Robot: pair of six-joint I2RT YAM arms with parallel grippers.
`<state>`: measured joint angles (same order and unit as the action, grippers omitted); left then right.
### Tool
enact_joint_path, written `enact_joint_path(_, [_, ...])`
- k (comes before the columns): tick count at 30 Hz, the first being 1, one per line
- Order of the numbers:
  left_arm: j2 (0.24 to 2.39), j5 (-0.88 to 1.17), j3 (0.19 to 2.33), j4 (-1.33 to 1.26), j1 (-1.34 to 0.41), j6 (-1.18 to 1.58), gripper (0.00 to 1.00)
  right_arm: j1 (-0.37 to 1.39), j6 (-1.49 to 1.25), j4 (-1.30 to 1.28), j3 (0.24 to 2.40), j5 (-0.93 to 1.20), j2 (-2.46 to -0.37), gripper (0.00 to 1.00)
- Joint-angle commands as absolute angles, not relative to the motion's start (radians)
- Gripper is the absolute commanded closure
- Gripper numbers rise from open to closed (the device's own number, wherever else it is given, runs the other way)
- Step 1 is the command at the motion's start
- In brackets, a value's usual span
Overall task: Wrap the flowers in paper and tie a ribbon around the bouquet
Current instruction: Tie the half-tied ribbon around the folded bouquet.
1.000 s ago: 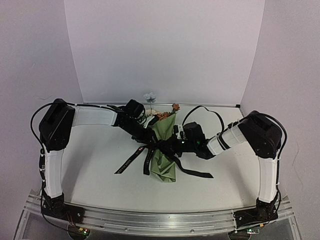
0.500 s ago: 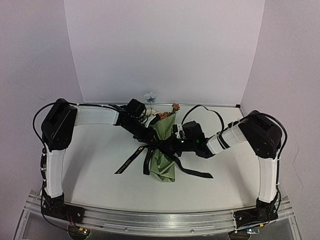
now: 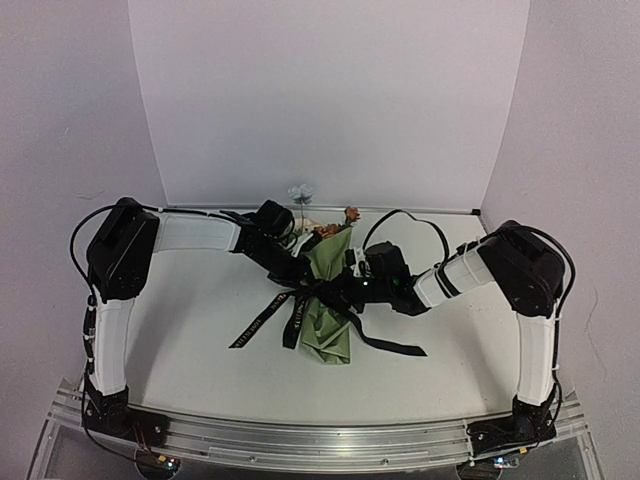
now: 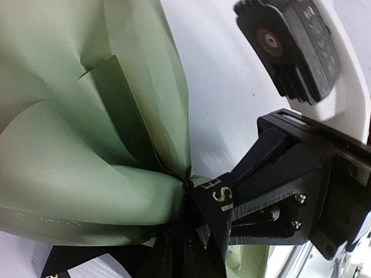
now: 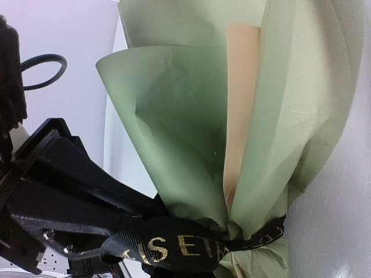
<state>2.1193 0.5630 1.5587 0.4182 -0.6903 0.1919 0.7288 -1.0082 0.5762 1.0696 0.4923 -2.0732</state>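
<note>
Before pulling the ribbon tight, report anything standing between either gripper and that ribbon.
Nothing visible stands between. The left gripper and the right gripper both sit right at the ribbon where it cinches the bouquet.

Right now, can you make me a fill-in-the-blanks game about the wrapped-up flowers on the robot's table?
The cone of paper is ___ on the outside.
The ribbon wrapped round it is ___ with pale letters.
The flowers poke out toward the ___ wall.
Missing words: green, black, back.
</note>
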Motion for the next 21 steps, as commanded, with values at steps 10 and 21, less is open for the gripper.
enact_joint_path(10, [2.017, 0.511, 1.507, 0.331, -0.687, 0.335, 1.00, 0.727, -0.923, 0.496, 0.992, 0.468, -1.892, 0.95])
enact_joint_path(21, [1.987, 0.536, 1.410, 0.241, -0.655, 0.487, 1.00, 0.750, -0.831, 0.358, 0.946, 0.409, -1.789, 0.85])
